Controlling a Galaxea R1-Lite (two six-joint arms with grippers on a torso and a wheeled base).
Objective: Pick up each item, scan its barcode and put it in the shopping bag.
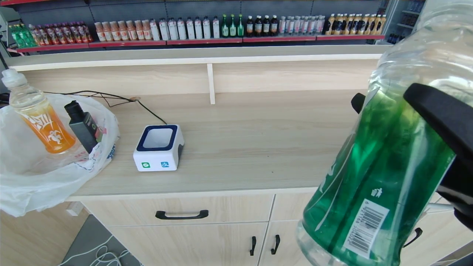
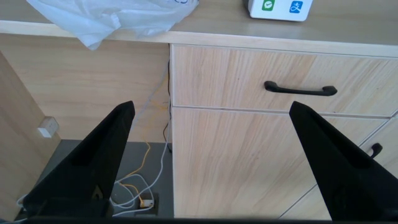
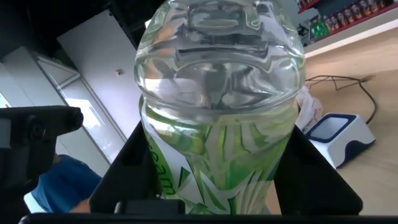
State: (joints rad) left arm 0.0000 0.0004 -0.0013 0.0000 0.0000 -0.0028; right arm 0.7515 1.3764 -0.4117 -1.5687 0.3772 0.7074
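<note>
Right gripper (image 1: 397, 106) clamped on clear green-label bottle (image 1: 373, 166), held tilted up off the counter's (image 1: 258, 147) front-right corner. White barcode sticker (image 1: 366, 227) with a small bin pictogram above it sits low on its side, digits too small to read. Left gripper (image 2: 208, 162) fingers apart, below the counter's front edge by the drawer (image 2: 249, 68). White scanner (image 1: 159, 147), green and blue icons on its front, stands toward the left end. Shopping bag (image 1: 22, 177) at the left edge holds orange-label bottle (image 1: 38, 118) and dark bottle (image 1: 83, 127).

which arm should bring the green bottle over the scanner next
Right. The right jaws hold the green bottle, barcode showing, raised to the right of the scanner. The left jaws are open and empty, low before the drawer.
</note>
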